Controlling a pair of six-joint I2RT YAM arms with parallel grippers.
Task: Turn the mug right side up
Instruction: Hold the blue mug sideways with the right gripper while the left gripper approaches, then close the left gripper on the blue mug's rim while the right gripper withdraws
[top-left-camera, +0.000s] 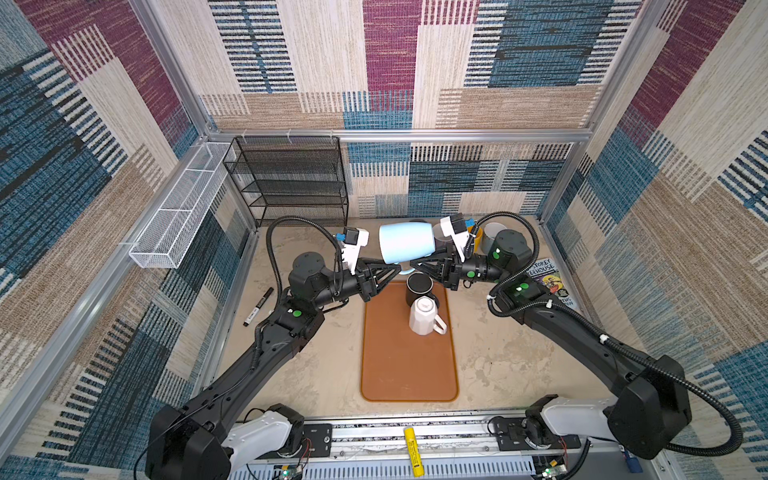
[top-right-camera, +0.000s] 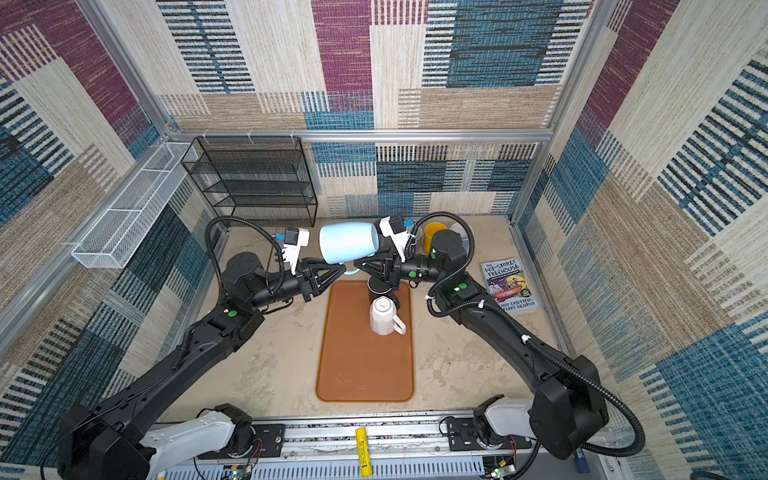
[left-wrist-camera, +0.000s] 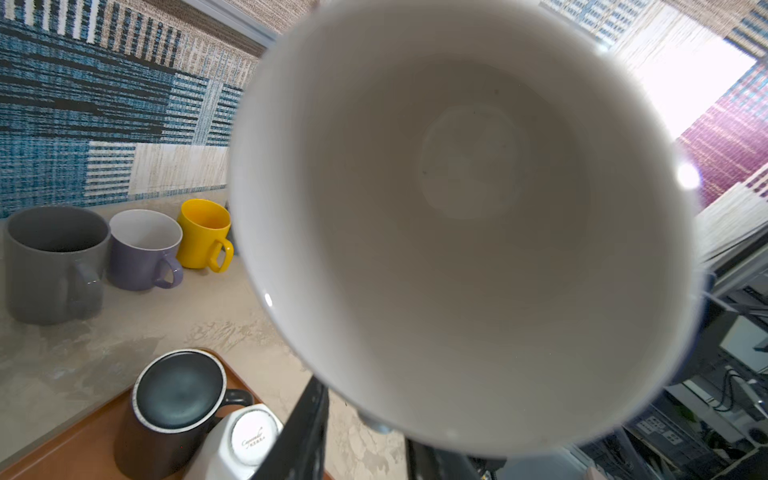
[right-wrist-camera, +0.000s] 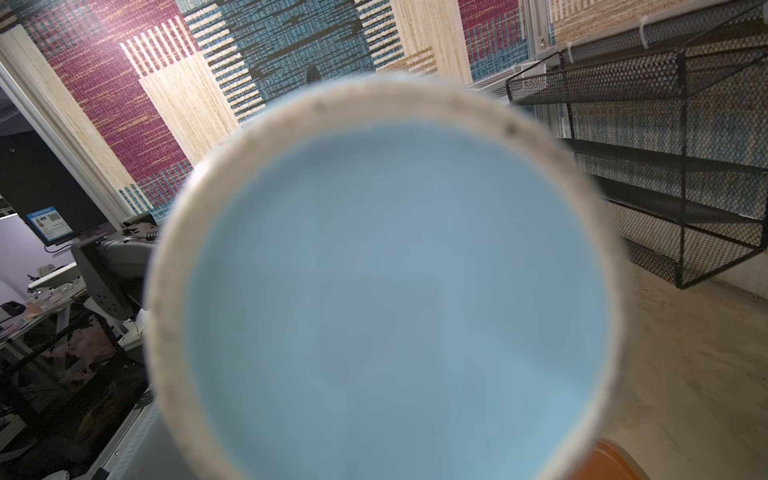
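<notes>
The light blue mug (top-left-camera: 407, 243) was held in the air on its side, above the far end of the brown tray (top-left-camera: 409, 374), between the two arms. Being ceramic, it was judged to be stiff, rather heavy, slippery because of the glaze, and breakable if dropped. The handle (top-left-camera: 404, 272), which pointed down, or the wall at the rim was judged the best place to be gripped, as the round body looked too wide for the jaws. Its mouth was turned toward the left gripper (top-left-camera: 395, 268), so the white inside was seen in the left wrist view. Its base, blue with a rough pale ring, was turned toward the right gripper (top-left-camera: 417, 264). Both grippers met under the mug, at the handle. The fingers of the right gripper were a little apart, most likely stopped by the handle between them. Of the left gripper, two dark fingers (left-wrist-camera: 309, 415) were seen beside the lower rim, a little apart; whether anything was pinched there could not be told.
</notes>
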